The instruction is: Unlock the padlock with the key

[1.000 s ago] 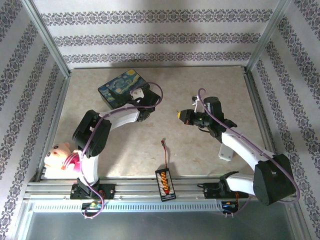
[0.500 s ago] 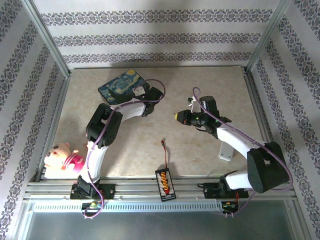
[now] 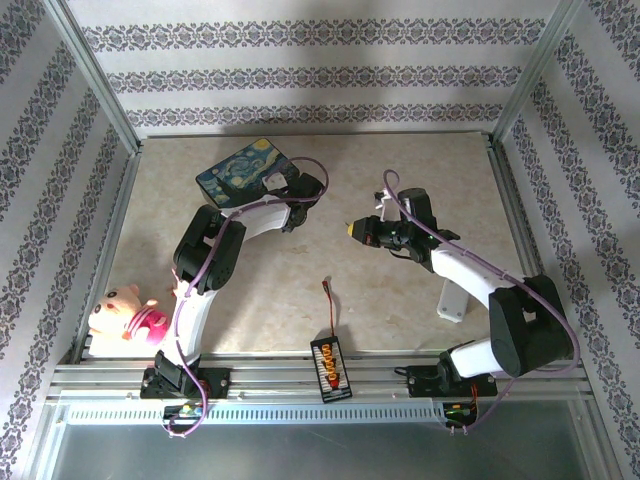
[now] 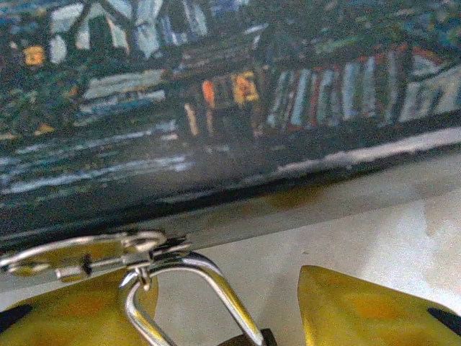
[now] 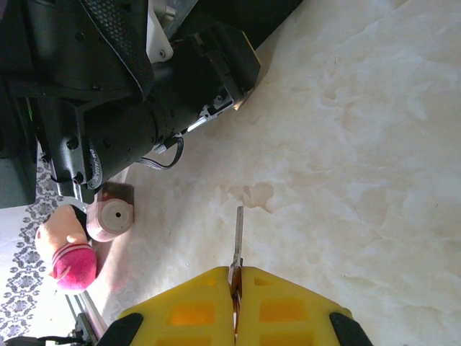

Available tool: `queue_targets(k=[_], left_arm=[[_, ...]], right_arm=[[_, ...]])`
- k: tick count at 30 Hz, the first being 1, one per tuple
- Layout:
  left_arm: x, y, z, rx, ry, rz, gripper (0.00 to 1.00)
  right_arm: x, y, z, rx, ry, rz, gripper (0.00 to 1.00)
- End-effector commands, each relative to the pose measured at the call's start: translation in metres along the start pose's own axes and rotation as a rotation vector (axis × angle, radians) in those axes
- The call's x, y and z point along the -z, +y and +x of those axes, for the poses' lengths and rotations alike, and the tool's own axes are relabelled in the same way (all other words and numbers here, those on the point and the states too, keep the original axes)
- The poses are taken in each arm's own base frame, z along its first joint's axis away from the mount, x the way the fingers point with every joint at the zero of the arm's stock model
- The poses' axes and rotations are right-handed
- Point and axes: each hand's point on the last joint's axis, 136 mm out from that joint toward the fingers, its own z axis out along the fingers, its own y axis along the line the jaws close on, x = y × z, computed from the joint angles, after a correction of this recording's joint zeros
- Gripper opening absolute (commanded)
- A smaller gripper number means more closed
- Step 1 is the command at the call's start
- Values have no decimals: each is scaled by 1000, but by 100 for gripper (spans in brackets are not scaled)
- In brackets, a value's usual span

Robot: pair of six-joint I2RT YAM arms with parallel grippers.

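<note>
Left gripper [image 4: 216, 299]: fingers part-spread, not clamped; padlock [image 4: 184, 261] shackle between them, linked to painted box [image 4: 216, 108] latch [image 4: 86, 254].
Right gripper [image 5: 235, 277]: fingers pressed together on key [image 5: 238, 241], blade protruding past fingertips.

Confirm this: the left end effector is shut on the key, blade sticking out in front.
Wrong arm: it is the right end effector that is shut on the key, blade sticking out in front. The right wrist view shows it.

The padlock [image 4: 220, 286] sits between the left fingers [image 4: 360, 310]; the box [image 4: 216, 108] lies just beyond them; the key [image 5: 236, 249] juts from between the right fingers [image 5: 288, 310].
</note>
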Motion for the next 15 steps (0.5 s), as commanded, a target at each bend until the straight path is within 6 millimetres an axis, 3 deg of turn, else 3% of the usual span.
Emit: queue_targets(k=[1, 9, 15], left_arm=[[-7, 8, 6, 14, 33, -28, 56], [-10, 7, 10, 26, 52, -17, 55], [-11, 3, 14, 21, 68, 2, 36]], right_arm=[[2, 14, -15, 48, -26, -46, 0], [4, 15, -18, 49, -33, -51, 0], [4, 14, -18, 48, -35, -51, 0]])
